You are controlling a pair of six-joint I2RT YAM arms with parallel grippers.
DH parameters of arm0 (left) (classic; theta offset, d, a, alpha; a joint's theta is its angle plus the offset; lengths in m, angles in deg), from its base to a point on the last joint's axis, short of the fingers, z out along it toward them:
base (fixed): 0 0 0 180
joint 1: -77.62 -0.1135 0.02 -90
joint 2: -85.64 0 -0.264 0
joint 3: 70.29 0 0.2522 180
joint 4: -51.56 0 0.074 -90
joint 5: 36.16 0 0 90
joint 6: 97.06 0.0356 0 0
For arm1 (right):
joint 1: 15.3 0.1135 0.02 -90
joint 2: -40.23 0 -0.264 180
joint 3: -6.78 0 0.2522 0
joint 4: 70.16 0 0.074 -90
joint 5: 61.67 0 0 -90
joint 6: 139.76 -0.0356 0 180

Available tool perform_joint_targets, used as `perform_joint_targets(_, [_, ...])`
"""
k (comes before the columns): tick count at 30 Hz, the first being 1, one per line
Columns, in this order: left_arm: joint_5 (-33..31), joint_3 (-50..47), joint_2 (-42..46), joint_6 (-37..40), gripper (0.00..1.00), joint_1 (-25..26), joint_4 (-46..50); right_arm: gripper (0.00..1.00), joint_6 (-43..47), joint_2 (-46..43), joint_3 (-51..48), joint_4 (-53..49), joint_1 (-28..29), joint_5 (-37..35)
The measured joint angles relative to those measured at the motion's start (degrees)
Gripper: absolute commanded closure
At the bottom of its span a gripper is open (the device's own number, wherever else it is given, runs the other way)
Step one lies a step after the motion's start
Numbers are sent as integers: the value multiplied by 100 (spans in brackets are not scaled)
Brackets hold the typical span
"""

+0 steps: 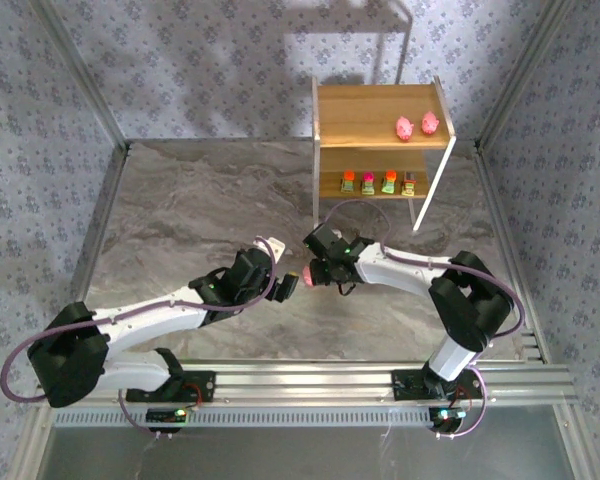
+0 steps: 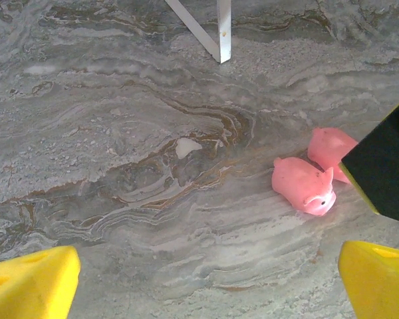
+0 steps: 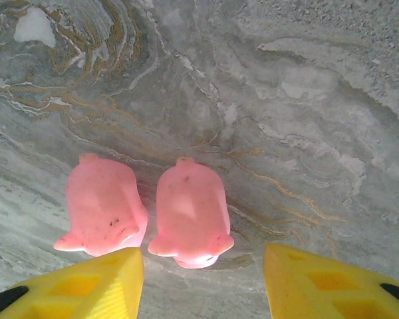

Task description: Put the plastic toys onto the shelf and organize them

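Note:
The shelf (image 1: 380, 113) stands at the back right of the table. Two pink pigs (image 1: 417, 126) sit on its top board, and several blocky toys (image 1: 378, 183) line its lower board. Two more pink pigs lie side by side on the marble: one (image 3: 189, 212) between my right gripper's (image 3: 203, 282) open yellow fingers, the other (image 3: 103, 206) just outside its left finger. The left wrist view shows the same pair (image 2: 304, 186) off to the right, ahead of my open, empty left gripper (image 2: 206, 286). From above, both grippers (image 1: 285, 287) (image 1: 320, 270) are close together, the right one at a pig (image 1: 308, 277).
The right gripper's black and yellow finger (image 2: 386, 166) cuts into the left wrist view beside the pigs. A white shelf leg (image 2: 221, 30) stands further back. A shadow is on the wall behind the shelf. Aluminium rails (image 1: 380, 375) run along the near edge.

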Motion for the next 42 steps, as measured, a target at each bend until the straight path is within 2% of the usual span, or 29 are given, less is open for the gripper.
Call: perform_joint_targets(42, [122, 0, -116, -28, 0, -11, 0, 53, 24, 321, 2, 118, -146, 31])
